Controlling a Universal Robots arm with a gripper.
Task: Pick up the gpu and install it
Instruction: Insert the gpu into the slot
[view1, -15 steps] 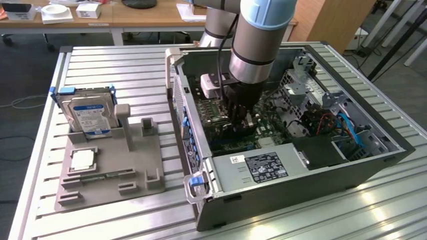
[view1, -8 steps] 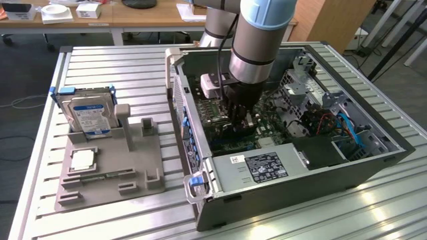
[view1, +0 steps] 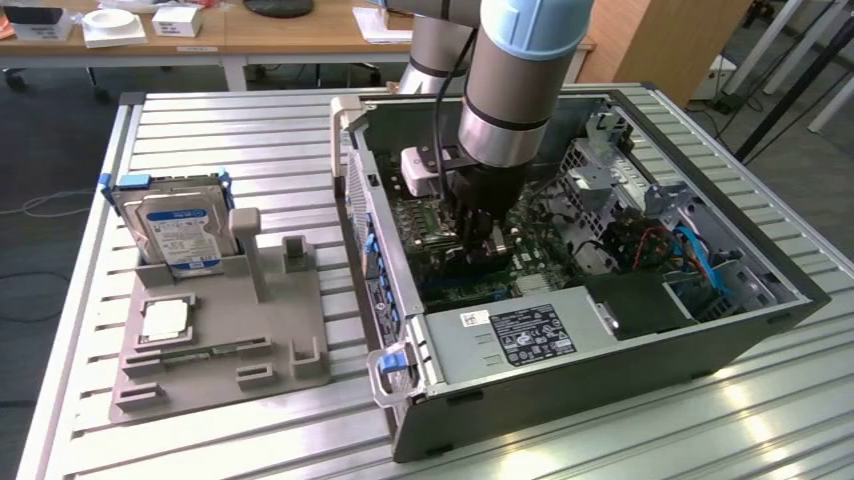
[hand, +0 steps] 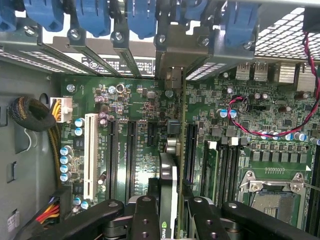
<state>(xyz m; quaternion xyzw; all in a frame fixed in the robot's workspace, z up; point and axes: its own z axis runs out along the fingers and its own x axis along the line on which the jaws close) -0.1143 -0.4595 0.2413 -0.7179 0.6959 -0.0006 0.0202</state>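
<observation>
The gpu is a thin dark card seen edge-on, running from between my fingers toward the case's rear slots. Its pale metal bracket lies against the rear slot openings. My gripper is shut on the gpu, with a black finger on either side. The card stands over the green motherboard among the long black slots; whether it sits fully in a slot I cannot tell. In the exterior view my gripper reaches down into the open computer case, and the gpu shows as a dark shape below it.
A grey fixture on the exterior view's left holds a silver hard drive and a small chip. Inside the case are the power supply, a white slot, a CPU socket and a red-black wire.
</observation>
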